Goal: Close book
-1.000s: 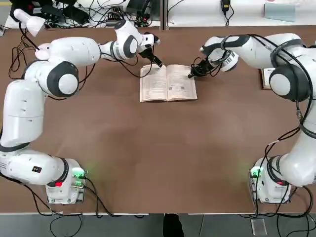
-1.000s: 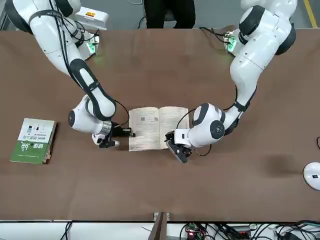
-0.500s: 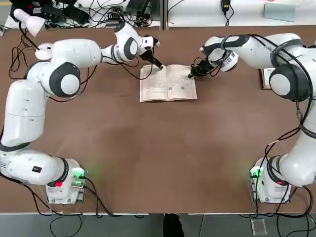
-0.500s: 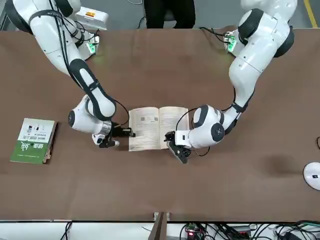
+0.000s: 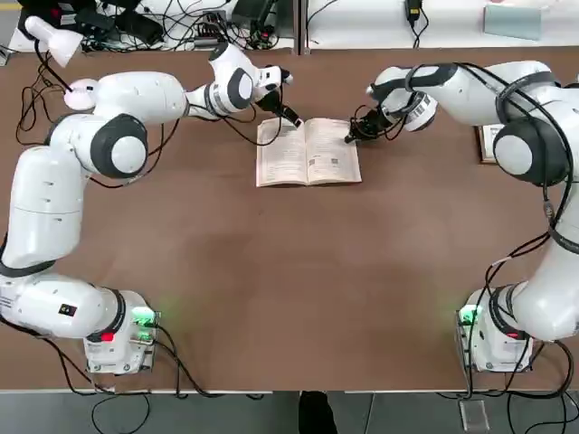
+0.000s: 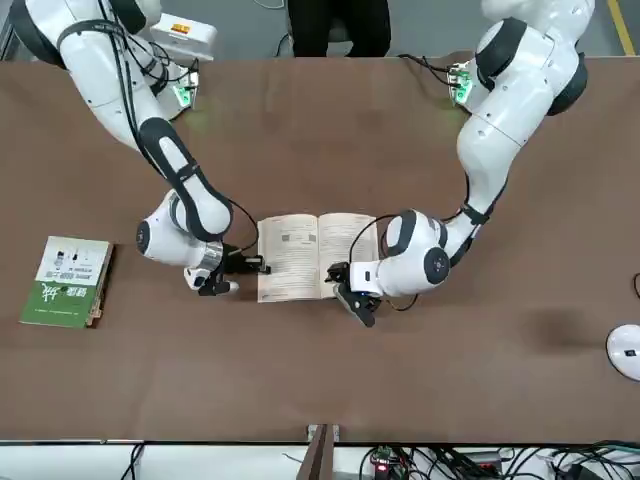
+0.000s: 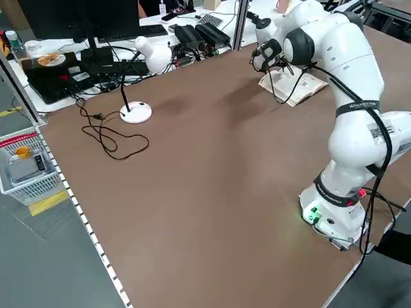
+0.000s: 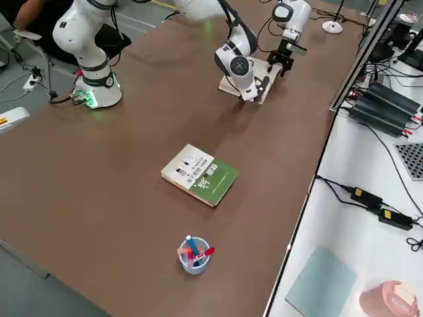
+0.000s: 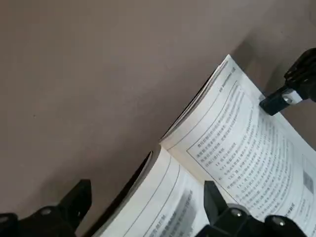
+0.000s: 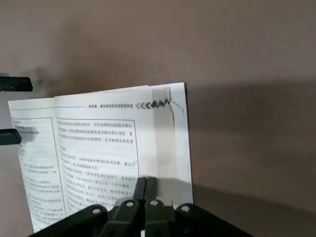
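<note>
The book [image 5: 308, 152] lies open and flat on the brown table, white text pages up. My left gripper [image 5: 289, 117] is open at the left page's far edge. In the left wrist view that edge [image 9: 163, 163] lies between the two spread fingers [image 9: 79, 197]; contact cannot be told. My right gripper [image 5: 351, 137] is shut, its tips resting at the right page's outer edge [image 10: 168, 148]. The front view shows the left gripper [image 6: 352, 300] and the right gripper [image 6: 252, 264] on opposite sides of the book [image 6: 315, 257].
A green-and-white covered book [image 6: 68, 280] lies at the table's right side, far from both grippers. A cup of pens [image 8: 193, 254] stands beyond it. A white desk lamp [image 5: 54, 41] and cables occupy the far left edge.
The left arm's wrist has shifted very slightly at the book's far edge. The book and the right gripper have not moved.
</note>
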